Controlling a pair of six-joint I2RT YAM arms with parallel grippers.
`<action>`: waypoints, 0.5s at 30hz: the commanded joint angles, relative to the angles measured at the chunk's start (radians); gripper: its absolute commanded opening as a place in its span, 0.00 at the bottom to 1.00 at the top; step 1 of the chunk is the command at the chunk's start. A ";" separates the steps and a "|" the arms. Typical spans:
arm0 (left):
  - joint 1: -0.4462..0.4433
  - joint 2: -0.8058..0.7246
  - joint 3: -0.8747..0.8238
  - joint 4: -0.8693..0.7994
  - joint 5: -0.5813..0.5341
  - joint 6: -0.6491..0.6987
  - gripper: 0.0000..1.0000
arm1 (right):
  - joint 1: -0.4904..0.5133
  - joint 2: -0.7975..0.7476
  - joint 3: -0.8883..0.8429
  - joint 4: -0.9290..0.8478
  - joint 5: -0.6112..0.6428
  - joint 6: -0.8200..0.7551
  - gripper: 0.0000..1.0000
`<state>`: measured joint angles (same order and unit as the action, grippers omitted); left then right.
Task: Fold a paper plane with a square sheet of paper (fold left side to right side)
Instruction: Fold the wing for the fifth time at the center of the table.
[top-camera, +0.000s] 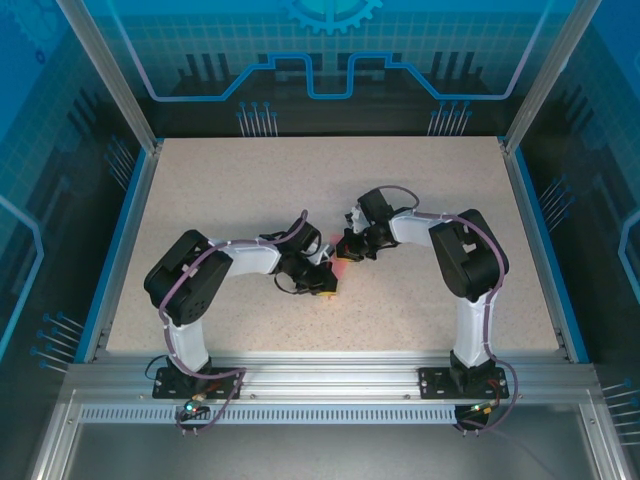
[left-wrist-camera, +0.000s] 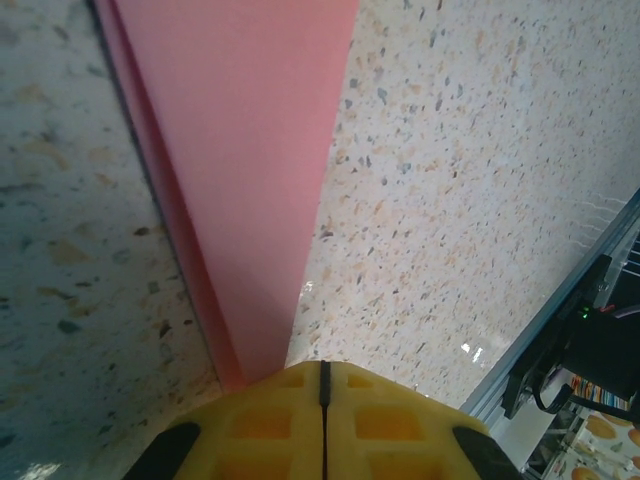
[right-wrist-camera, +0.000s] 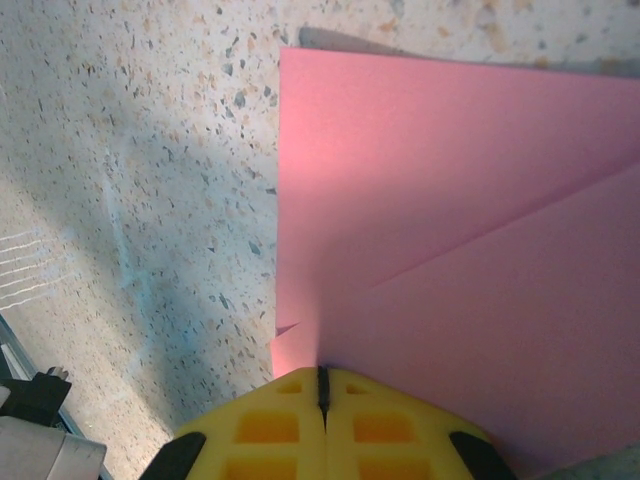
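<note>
We note the pink paper (left-wrist-camera: 250, 150) mid-frame over the bench (left-wrist-camera: 450, 200), narrow tip nipped by closed left fingers (left-wrist-camera: 265, 425), broad edge by closed right fingers (right-wrist-camera: 265, 425); we judge it light, limp, crease-prone, best held at edges.

Pink paper (left-wrist-camera: 250, 150): folded, long narrow taper to point, diagonal crease, flat on table (left-wrist-camera: 480, 200)

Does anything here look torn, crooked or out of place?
Nothing torn or spilled. One small oddity: beside the right gripper, a little corner of the pink paper pokes out past its straight left edge, so the folded layers seem not quite flush.
</note>
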<state>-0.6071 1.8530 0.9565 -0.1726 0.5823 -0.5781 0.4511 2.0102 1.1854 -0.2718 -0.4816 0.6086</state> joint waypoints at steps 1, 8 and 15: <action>-0.004 0.021 -0.022 0.012 -0.009 -0.020 0.07 | 0.000 0.056 -0.003 -0.098 0.082 -0.024 0.03; -0.001 0.011 -0.036 0.023 -0.013 -0.027 0.06 | -0.005 0.068 0.003 -0.122 0.099 -0.037 0.03; 0.011 0.001 -0.059 0.037 -0.022 -0.043 0.06 | -0.011 0.081 0.006 -0.144 0.116 -0.048 0.03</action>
<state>-0.6048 1.8534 0.9272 -0.1257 0.5800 -0.6037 0.4507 2.0224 1.2083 -0.3058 -0.4797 0.5823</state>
